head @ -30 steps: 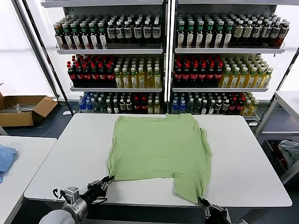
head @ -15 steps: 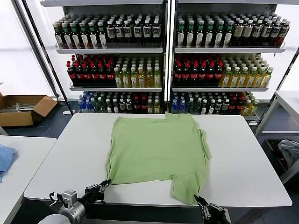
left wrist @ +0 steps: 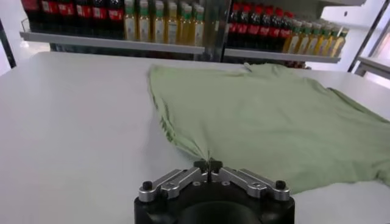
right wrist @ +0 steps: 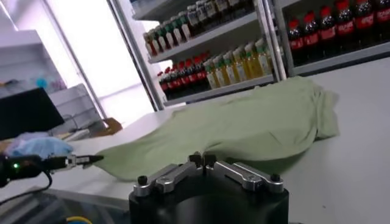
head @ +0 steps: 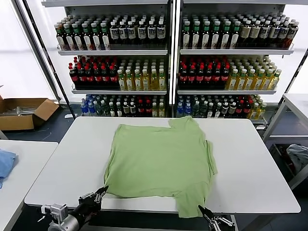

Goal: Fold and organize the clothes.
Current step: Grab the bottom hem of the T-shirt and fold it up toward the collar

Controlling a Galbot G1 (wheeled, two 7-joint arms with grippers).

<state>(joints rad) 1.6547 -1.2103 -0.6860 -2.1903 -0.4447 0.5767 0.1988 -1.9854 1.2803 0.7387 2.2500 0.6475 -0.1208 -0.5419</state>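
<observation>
The clothes, one light green shirt (head: pixel 161 161), lie spread flat on the white table (head: pixel 67 168), with the near right corner held up in the air. My left gripper (head: pixel 101 191) is at the near left corner, shut on a pinch of the hem (left wrist: pixel 204 152). My right gripper (head: pixel 203 211) is raised near the table's front edge, shut on the lifted corner. In the left wrist view the shirt (left wrist: pixel 268 115) stretches away from the left gripper (left wrist: pixel 208 164). In the right wrist view the shirt (right wrist: pixel 244 125) lies just beyond the right gripper (right wrist: pixel 202 159). Collar, buttons and print are hidden.
Shelves of bottles (head: pixel 168 62) stand behind the table. A cardboard box (head: pixel 24 111) sits on the floor at the far left. A blue cloth (head: pixel 5 163) lies on a side table to the left, and a grey fabric heap (head: pixel 297 156) is at the right.
Both grippers have drawn back toward the table's front edge, dragging the shirt nearer. Its near right corner is now lifted off the table. The left gripper has closed fully on the hem.
</observation>
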